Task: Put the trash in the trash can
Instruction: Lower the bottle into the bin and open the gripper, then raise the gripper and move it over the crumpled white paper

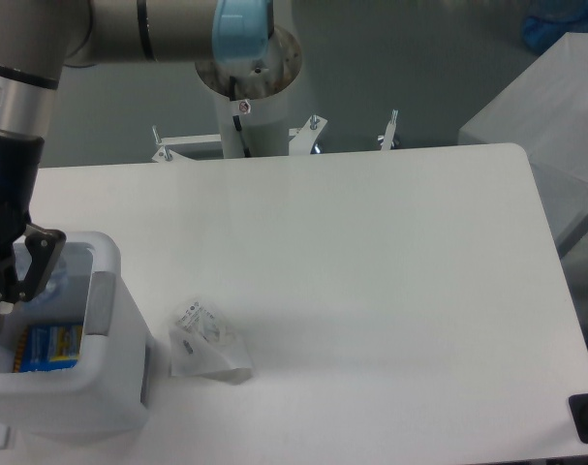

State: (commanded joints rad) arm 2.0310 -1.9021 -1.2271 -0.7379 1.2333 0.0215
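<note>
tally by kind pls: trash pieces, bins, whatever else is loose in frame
Trash pieces: 2, a crumpled white wrapper on the table and a clear plastic bottle, partly hidden, at the tool over the bin
Trash cans: 1, the white bin
Blue-and-yellow items inside the bin: 1
Total: 4

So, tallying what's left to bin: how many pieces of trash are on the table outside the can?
1: the crumpled wrapper lies on the table just right of the trash can. The gripper hides part of the can's inside.
</note>
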